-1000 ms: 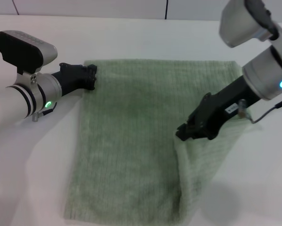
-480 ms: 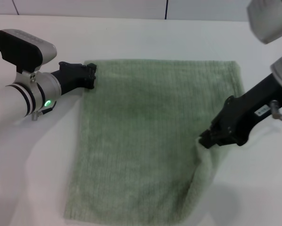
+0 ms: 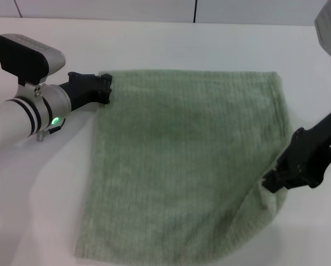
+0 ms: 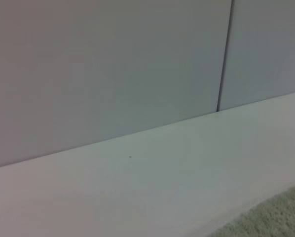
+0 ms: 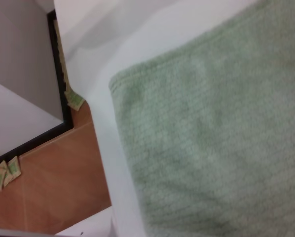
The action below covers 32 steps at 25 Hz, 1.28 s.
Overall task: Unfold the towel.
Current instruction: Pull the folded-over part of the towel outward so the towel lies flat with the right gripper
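The pale sage-green towel (image 3: 182, 160) lies nearly flat on the white table. My left gripper (image 3: 105, 88) is shut on the towel's far left corner and holds it down at the table. My right gripper (image 3: 269, 182) is shut on the towel's right edge near the front right corner and holds it slightly lifted, stretched out to the right. The right wrist view shows a corner of the towel (image 5: 202, 128) near the table's edge. The left wrist view shows only a sliver of towel (image 4: 271, 219).
The white table (image 3: 171, 44) runs to a grey wall (image 4: 113, 64) at the back. Beyond the table's edge the right wrist view shows orange floor (image 5: 49, 182) with small green packets (image 5: 2, 173) on it.
My right gripper has pulled the folded-over flap out to the right and forward, so the towel's right part now lies opened out. The left gripper has not moved.
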Tool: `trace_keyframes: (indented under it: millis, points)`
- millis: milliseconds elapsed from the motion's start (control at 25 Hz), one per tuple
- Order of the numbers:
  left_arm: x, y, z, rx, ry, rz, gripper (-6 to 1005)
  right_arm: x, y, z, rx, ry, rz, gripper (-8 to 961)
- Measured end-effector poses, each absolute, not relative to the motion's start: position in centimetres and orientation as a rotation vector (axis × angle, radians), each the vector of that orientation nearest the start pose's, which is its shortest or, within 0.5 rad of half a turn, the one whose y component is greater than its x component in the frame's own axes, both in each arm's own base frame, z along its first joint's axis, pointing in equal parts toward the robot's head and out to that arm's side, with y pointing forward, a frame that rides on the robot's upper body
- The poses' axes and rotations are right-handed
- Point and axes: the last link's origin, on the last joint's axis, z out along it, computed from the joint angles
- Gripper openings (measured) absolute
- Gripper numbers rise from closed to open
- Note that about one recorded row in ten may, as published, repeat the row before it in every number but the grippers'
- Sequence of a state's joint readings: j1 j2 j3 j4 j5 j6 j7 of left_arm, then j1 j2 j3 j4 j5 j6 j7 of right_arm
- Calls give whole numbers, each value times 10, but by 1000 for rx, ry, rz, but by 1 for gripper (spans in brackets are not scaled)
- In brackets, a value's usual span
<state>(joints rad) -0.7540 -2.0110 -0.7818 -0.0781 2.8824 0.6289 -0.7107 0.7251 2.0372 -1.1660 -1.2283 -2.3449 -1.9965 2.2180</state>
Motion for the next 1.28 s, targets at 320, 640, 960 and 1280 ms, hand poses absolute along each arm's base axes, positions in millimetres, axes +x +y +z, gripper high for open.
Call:
trace_keyframes:
  millis: [320, 640, 960, 1280]
  points:
    - [-298, 405, -59, -2154, -732, -323, -2, 165, 314, 22, -3163, 868, -551, 32]
    - [-298, 405, -60, -2155, -733, -323, -1, 177, 306, 15, -3145, 981, -691, 33]
    - [-298, 403, -60, -2156, -735, -328, -1, 186, 304, 4, -3094, 1003, -815, 34]
    - [-298, 403, -62, -2158, -737, -330, -1, 185, 308, 4, -3083, 1003, -813, 204]
